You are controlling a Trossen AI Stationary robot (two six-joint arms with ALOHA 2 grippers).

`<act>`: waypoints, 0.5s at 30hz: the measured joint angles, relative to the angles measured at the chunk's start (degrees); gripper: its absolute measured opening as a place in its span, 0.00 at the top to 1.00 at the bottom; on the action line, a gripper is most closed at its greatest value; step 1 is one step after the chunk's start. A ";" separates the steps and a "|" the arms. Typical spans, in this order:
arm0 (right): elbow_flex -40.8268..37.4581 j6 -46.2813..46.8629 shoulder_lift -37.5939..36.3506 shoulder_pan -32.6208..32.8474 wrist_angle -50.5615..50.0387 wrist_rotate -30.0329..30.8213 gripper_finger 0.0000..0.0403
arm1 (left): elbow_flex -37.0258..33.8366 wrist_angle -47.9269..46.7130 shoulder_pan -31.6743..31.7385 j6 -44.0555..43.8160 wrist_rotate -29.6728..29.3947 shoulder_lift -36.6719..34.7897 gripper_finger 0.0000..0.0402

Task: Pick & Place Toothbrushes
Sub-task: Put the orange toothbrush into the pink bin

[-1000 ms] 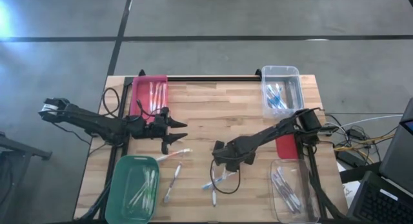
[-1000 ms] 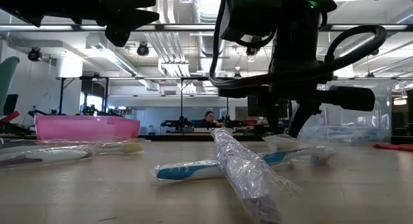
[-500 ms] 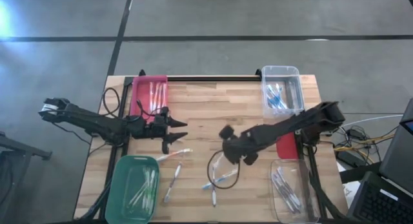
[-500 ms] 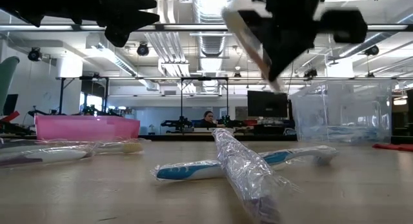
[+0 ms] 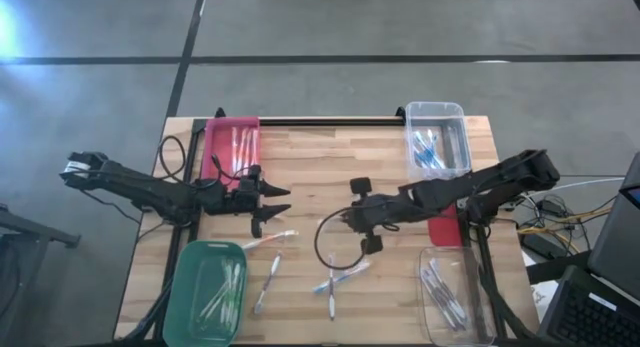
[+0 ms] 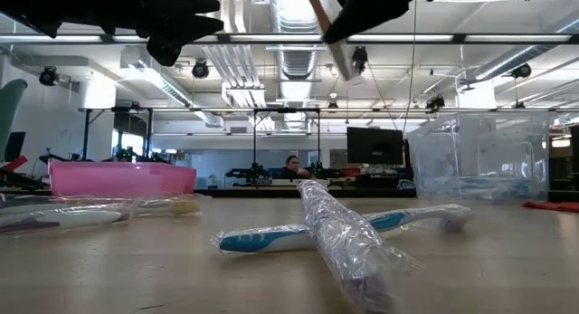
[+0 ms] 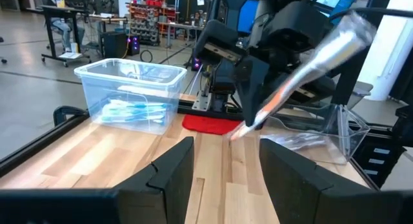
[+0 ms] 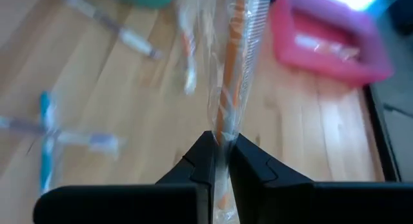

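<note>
My right gripper hangs above the table's middle, shut on a clear-wrapped toothbrush with an orange-pink streak, which also shows in the low view. My left gripper hovers open and level at the table's left, touching nothing; its fingers frame the left wrist view. Other wrapped toothbrushes lie flat on the wood: one near the left gripper, one beside the green bin, and a crossed pair with blue accents near the middle. My right gripper pinches the wrapped toothbrush between its two fingers, near its lower end. The fingers slant down from the table's right side and lie across it. The toothbrush is lifted clear of the table and tilted, its long free part slanting upward.
A pink bin stands at the far left, a green bin at the near left, a clear bin with blue toothbrushes at the far right, and another clear bin at the near right. A red cloth lies between those.
My right gripper has risen from the table near the crossed toothbrushes, carrying one toothbrush up clear of the wood. It has gone a little toward the far edge and rolled its wrist. The toothbrush has turned from lying flat to tilted.
</note>
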 joint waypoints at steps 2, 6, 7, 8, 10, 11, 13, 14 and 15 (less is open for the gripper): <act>-2.71 -0.01 -0.31 -0.56 6.42 0.04 0.94 | 0.00 0.02 0.00 -0.07 -0.02 0.00 0.55; -8.36 0.32 -0.31 -1.68 18.75 0.10 0.94 | 0.00 0.02 0.00 -0.25 -0.02 0.00 0.55; -9.70 0.90 -0.31 -1.99 22.16 0.09 0.94 | 0.00 0.02 0.00 -0.25 -0.02 0.00 0.55; -11.05 1.79 -0.31 -2.30 25.61 0.19 0.94 | 0.00 0.02 0.00 -0.23 -0.02 0.00 0.55; -13.33 3.76 -0.31 -2.97 31.28 0.52 0.94 | 0.00 0.02 0.00 -0.23 -0.02 0.00 0.55; -14.31 4.57 -0.31 -3.30 33.96 0.57 0.94 | 0.00 0.02 0.00 -0.19 -0.02 0.00 0.55; -15.67 5.63 -0.31 -3.91 38.43 0.74 0.94 | 0.00 0.02 0.01 0.28 -0.02 0.00 0.55; -16.09 6.11 -0.31 -4.12 40.06 0.80 0.94 | 0.00 0.03 0.00 0.46 -0.02 0.00 0.55; -16.37 6.40 -0.31 -4.35 41.06 0.77 0.94 | 0.00 0.02 0.01 0.62 -0.02 0.00 0.55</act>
